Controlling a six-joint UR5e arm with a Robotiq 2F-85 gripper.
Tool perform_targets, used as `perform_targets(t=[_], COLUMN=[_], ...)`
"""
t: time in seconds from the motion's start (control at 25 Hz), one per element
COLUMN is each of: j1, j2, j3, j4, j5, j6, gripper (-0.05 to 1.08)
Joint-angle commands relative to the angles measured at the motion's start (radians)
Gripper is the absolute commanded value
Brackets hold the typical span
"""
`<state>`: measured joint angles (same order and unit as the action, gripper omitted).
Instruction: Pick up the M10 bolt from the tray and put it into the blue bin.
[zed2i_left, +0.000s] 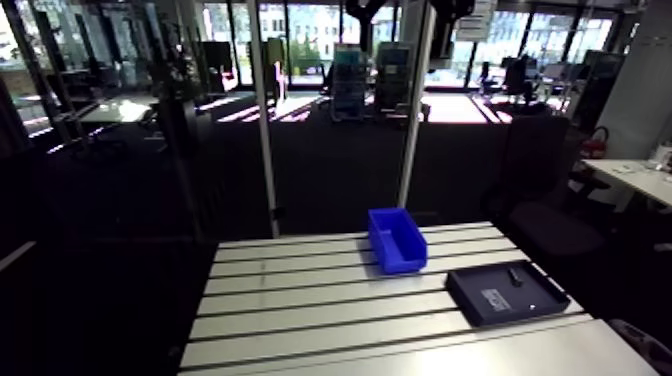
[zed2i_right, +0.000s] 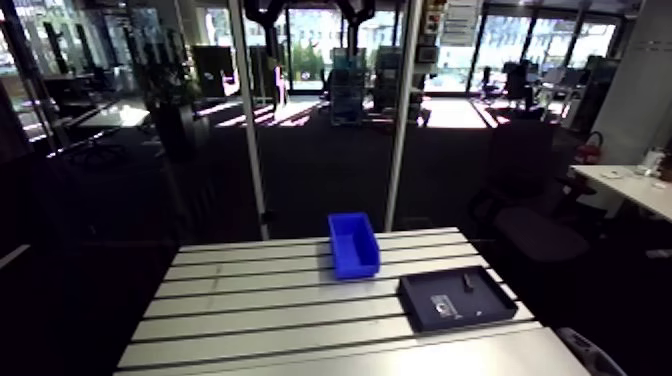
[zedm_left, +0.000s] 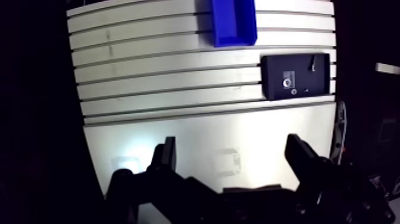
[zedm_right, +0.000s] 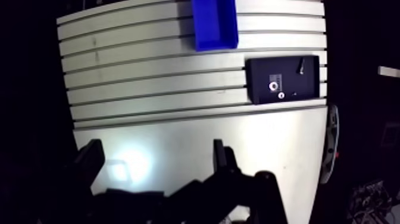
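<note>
A black tray (zed2i_left: 535, 300) lies on the slotted table's right side. In its far corner lies a small dark bolt (zed2i_left: 514, 276), also seen in the wrist view as a thin bolt (zedm_left: 311, 63). A round silvery part (zedm_left: 288, 82) and a small dot sit nearer the tray's middle. The blue bin (zed2i_left: 397, 240) stands just beyond the tray, toward the table's far edge, and looks empty. In the wrist view my gripper (zedm_left: 232, 152) hangs high above the table's smooth near strip, well short of the tray. It is open with nothing between its fingers (zedm_left: 166, 154). The arm view shows the gripper's dark fingertips at its top edge.
The aluminium table (zed2i_left: 300, 300) has long slots running across it and a smooth plate along its near edge. Two upright poles (zed2i_left: 264, 120) rise behind the far edge. A dark chair (zed2i_left: 545, 200) stands off the table's right side.
</note>
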<state>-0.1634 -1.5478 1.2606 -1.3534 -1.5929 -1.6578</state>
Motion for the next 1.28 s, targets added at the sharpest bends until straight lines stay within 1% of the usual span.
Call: perform_targets(t=[0.04,0.48,0.64,0.68,0.72,0.8,0.84,0.88,0.92,1.0,1.08,1.12,1.16,1.28], j1=[-0.001,-0.005,-0.013,-0.016,-0.025,-0.053,-0.070,-0.085,-0.099,-0.136,-0.156,-0.165,-0.176,-0.217], j2=[-0.008,-0.002,-0.002,-0.002,-0.002,-0.002,-0.002,-0.002,-0.001,0.002,0.008,0.012,0.013,0.027], j3=[-0.002,0.010,0.016,0.018,0.021,0.019,0.015,0.015,0.006,0.001,0.004,0.006,0.009,0.009], j4=[0.014,0.012,0.006,0.004,0.004,0.004,0.004,0.001,0.003,0.003,0.001,0.001,0.001,-0.002], j5=[0.001,0.001,-0.005,-0.002,-0.006,-0.003,0.003,-0.005,0.001,0.001,-0.005,-0.005,-0.009,-0.009], j6=[0.000,-0.010,-0.015,-0.016,-0.016,-0.016,-0.015,-0.015,-0.015,-0.015,-0.015,-0.015,-0.015,-0.018], gripper=[0.01,0.01,0.01,0.01,0.01,0.01,0.01,0.01,0.01,0.01,0.01,0.01,0.01,0.01])
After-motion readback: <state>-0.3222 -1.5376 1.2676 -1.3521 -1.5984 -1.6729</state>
